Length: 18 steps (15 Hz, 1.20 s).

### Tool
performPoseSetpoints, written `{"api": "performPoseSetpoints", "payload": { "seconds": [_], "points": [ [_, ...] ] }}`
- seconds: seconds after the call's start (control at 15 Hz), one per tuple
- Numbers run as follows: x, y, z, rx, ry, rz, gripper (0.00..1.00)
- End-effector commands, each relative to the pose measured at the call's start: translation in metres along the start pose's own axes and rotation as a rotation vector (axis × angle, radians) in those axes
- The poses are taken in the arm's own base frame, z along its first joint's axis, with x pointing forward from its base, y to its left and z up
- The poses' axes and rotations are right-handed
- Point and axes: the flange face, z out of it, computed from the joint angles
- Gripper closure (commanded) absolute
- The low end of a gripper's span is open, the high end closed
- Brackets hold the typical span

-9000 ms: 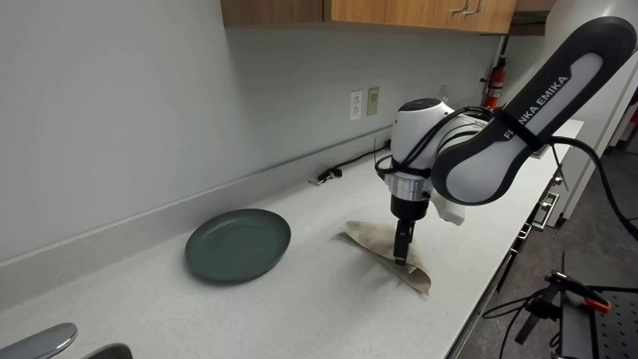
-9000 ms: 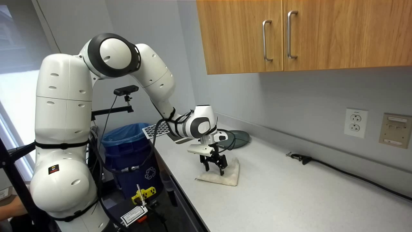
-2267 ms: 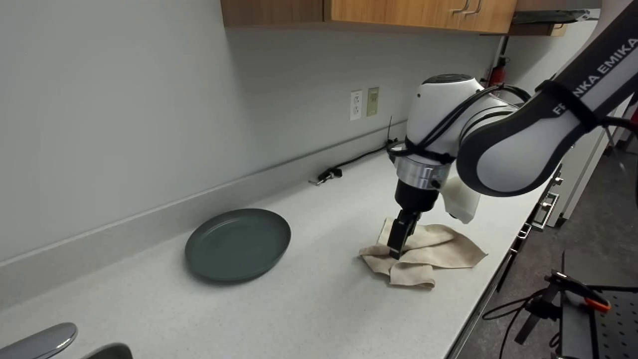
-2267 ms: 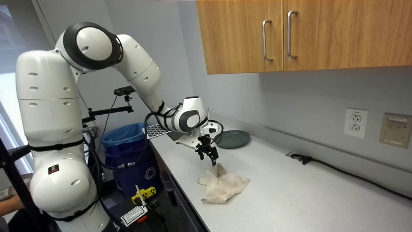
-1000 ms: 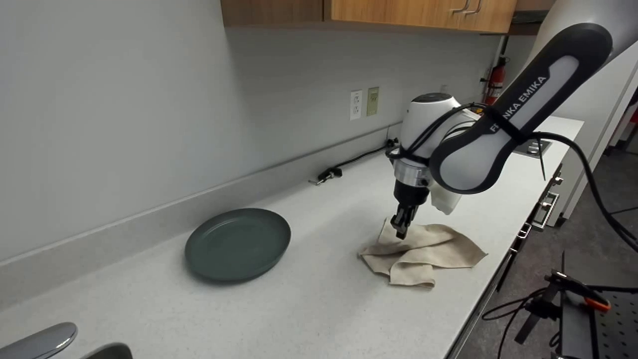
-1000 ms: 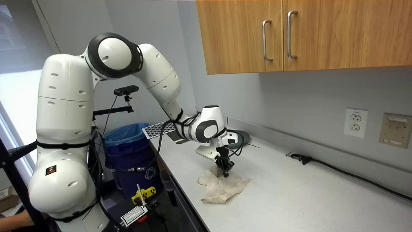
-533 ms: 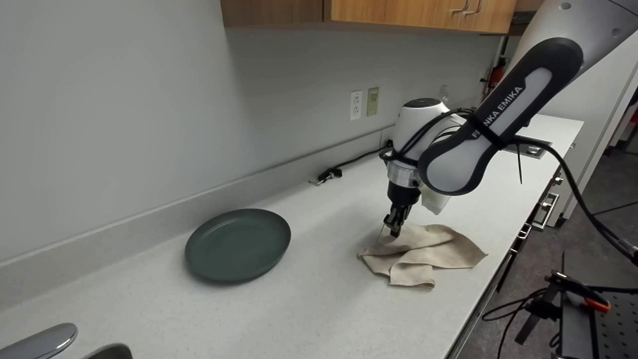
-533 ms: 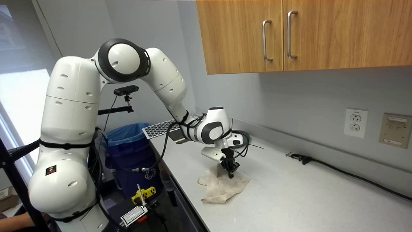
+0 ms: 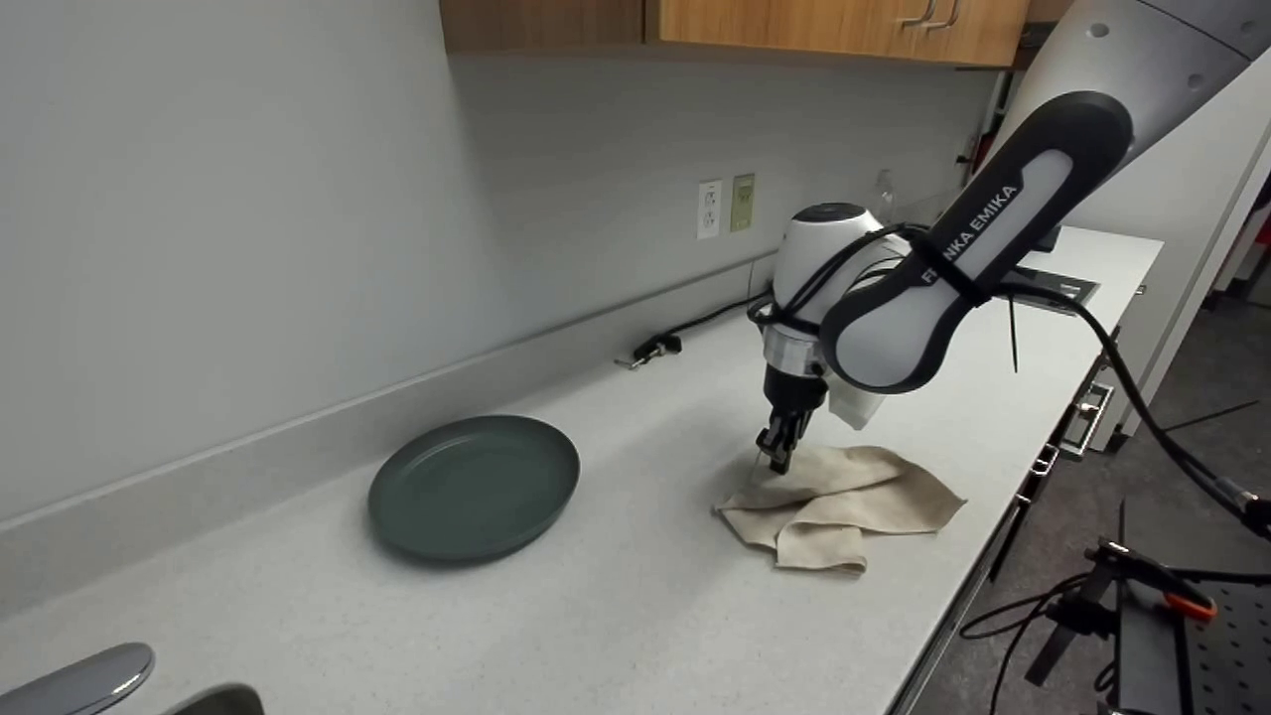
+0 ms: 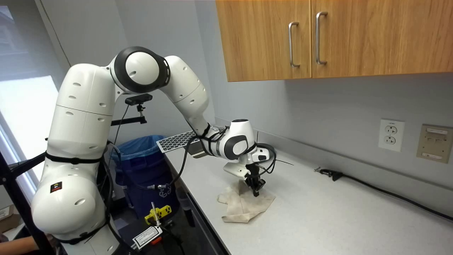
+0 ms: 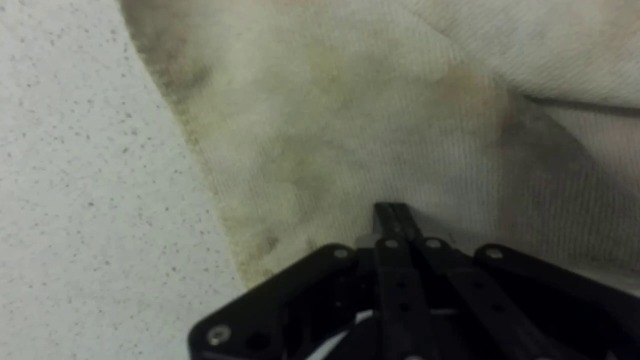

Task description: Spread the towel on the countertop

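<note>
A beige, stained towel (image 9: pixel 874 497) lies rumpled on the white countertop (image 9: pixel 616 636), partly unfolded, with a raised fold across its middle and uneven corners. Both exterior views show it; there is also the towel (image 10: pixel 244 209) with its angled outline. My gripper (image 9: pixel 779 467) points down over the edge of the cloth nearer the wall. In the wrist view the gripper (image 11: pixel 392 206) is shut, its fingertips together with no cloth visible between them. The tips are at the towel's surface (image 11: pixel 310 135), close to one edge; whether they press on it I cannot tell.
A dark green plate (image 9: pixel 475 489) lies on the counter near the wall. A black cable with a clamp (image 9: pixel 655 348) runs along the backsplash. Wooden cabinets (image 10: pixel 336 39) hang above. A faucet (image 9: pixel 79 680) shows at a corner of the view.
Nine seconds ago the towel was more folded and my gripper open; the cloth has since been opened out. Over the last second the shut gripper has shifted slightly toward the wall; one corner moved barely.
</note>
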Motion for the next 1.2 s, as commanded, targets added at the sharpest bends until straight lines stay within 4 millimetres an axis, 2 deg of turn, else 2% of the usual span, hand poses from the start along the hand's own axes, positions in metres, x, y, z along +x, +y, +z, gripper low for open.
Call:
{"api": "performPoseSetpoints", "payload": {
  "seconds": [0.0,0.6,1.13],
  "points": [
    [0.013,0.003,0.01,-0.022,0.011,-0.015,1.0],
    [0.043,0.024,0.013,-0.13,0.067,0.001,1.0],
    [0.062,0.041,0.015,-0.236,0.121,0.067,1.0]
  ]
}}
